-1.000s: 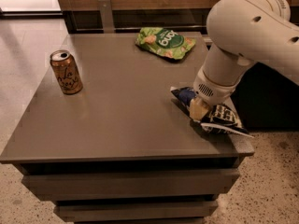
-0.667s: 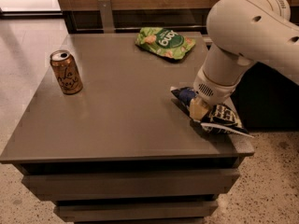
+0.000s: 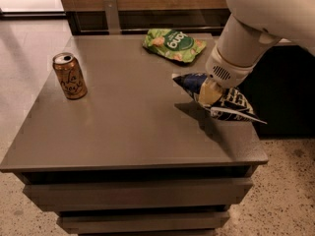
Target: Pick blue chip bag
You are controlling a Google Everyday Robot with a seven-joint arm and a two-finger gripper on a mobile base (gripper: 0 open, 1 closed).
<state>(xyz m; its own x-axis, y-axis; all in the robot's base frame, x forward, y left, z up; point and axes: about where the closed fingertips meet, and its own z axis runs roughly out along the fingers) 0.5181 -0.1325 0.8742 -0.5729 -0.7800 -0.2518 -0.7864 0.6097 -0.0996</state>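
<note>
Bag in my grip, right of frame.
My gripper (image 3: 209, 93) has its jaws clamped on the blue chip bag (image 3: 232, 105), held above the table (image 3: 123, 132).

Crinkled dark navy blue chip bag (image 3: 232, 105) with white lettering, right of frame centre, tilted down to the right, clamped by the gripper (image 3: 209, 93) at its upper middle

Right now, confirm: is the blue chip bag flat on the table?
No: the hand holds the blue chip bag raised over the table.
</note>
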